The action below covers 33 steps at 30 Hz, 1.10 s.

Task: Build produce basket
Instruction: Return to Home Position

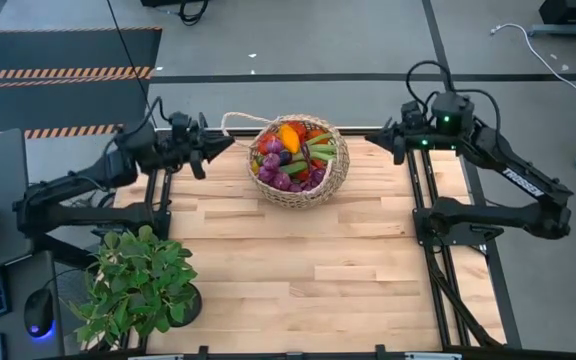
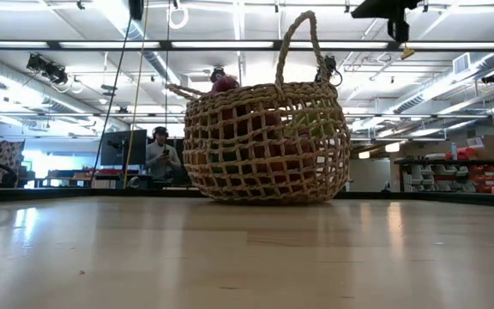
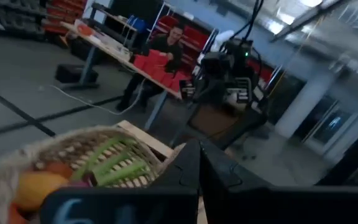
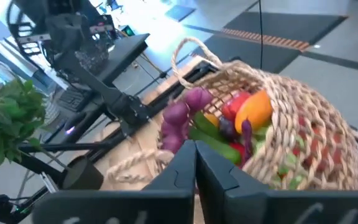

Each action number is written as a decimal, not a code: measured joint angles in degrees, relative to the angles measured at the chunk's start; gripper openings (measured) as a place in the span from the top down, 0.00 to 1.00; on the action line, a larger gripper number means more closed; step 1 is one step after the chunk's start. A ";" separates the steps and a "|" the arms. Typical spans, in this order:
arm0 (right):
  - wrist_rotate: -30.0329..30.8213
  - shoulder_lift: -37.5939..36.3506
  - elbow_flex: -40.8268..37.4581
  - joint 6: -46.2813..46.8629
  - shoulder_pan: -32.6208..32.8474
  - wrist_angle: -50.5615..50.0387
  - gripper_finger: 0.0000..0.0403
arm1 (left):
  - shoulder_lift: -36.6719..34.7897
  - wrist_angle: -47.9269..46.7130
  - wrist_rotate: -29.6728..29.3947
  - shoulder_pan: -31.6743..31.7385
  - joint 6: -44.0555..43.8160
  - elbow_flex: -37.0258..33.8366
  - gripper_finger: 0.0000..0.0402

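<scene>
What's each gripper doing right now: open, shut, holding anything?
Left gripper: shut, holding nothing, beside the basket.
Right gripper: shut, holding nothing, on the basket's other side.

Basket (image 1: 340, 172): tan, open weave. Produce (image 1: 290, 150) in it: orange, red, grn, purple. Surface (image 1: 308, 260): lt wood planks. Plant (image 1: 133, 285), near-left corner: grn leaves.

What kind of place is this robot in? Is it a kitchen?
Probably a robotics lab or workshop, not a kitchen: bare ceiling pipes and strip lights overhead, shelves of red bins behind a person at a worktable, and hazard-striped mats on the grey floor.
</scene>
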 joint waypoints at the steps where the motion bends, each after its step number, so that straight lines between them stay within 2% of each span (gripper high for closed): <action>1: -0.19 -0.55 -0.84 0.02 -0.13 -0.06 0.98 | -1.04 2.27 0.89 0.28 -1.38 -2.73 0.99; 6: -3.11 -4.16 -5.94 2.99 -0.32 -0.43 0.96 | -5.15 8.23 2.27 -1.81 -9.37 -11.71 0.99; 10: -2.79 -9.25 -10.84 6.39 -0.29 -0.20 0.99 | -8.18 7.13 -8.24 -7.97 -10.14 -16.66 0.99; 14: 0.49 -15.81 -15.56 12.19 -0.29 4.57 0.98 | -10.27 7.36 -18.13 -14.24 -10.53 -19.82 1.00; 18: 2.30 -21.65 -19.96 14.75 -0.29 6.51 0.99 | -11.63 4.81 -23.81 -18.06 -9.32 -21.64 1.00; 22: 2.37 -26.42 -25.09 16.04 -0.25 6.46 0.99 | -15.11 5.12 -24.67 -18.29 -10.25 -25.95 1.00; 26: 3.75 -31.95 -29.95 17.41 -0.23 6.45 0.99 | -22.37 9.54 -23.71 -18.29 -14.04 -33.21 1.00; 29: 7.57 -36.83 -32.84 19.25 -0.25 5.81 0.99 | -28.16 13.01 -22.19 -18.29 -15.57 -38.07 1.00; 33: 14.51 -42.86 -35.46 19.95 -0.25 -2.30 0.98 | -34.45 13.08 -21.75 -18.29 -15.38 -42.22 1.00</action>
